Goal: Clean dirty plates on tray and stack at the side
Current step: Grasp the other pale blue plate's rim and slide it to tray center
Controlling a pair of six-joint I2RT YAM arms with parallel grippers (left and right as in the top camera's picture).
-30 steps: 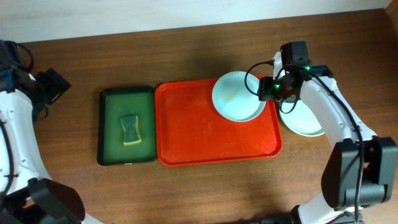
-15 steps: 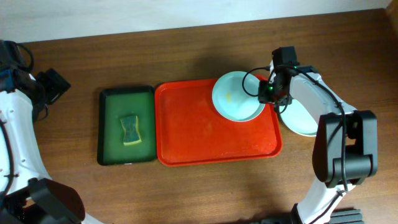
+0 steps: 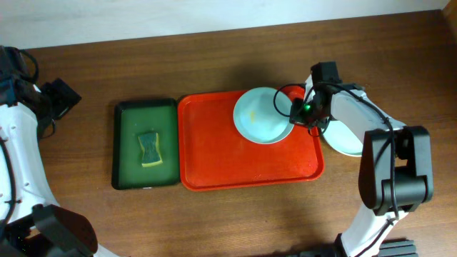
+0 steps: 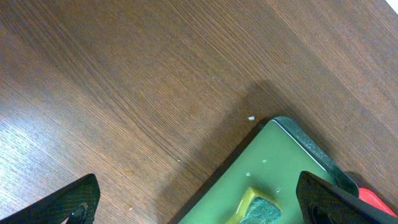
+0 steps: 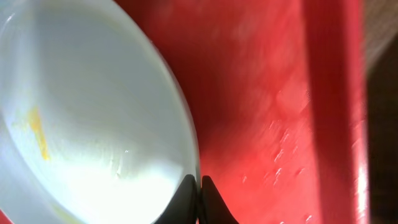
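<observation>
A pale mint dirty plate (image 3: 261,115) with a yellow smear lies at the back right of the red tray (image 3: 221,153). My right gripper (image 3: 295,112) is shut on its right rim. The right wrist view shows that plate (image 5: 93,106) filling the left side, the gripper (image 5: 199,185) pinching its edge, and the tray (image 5: 280,124) beneath it. A second pale plate (image 3: 351,140) rests on the table right of the tray, partly under the right arm. My left gripper (image 3: 63,97) hangs open at the far left, holding nothing, and the left wrist view shows it (image 4: 196,190) above the table.
A dark green tray (image 3: 125,150) with a yellow-green sponge (image 3: 149,148) sits just left of the red tray, and its corner (image 4: 283,143) and the sponge (image 4: 258,208) show in the left wrist view. Brown wooden table (image 3: 214,214) lies all around.
The right gripper has closed on the plate's rim. The plate has shifted a little to the left on the tray. The left arm has not moved.
</observation>
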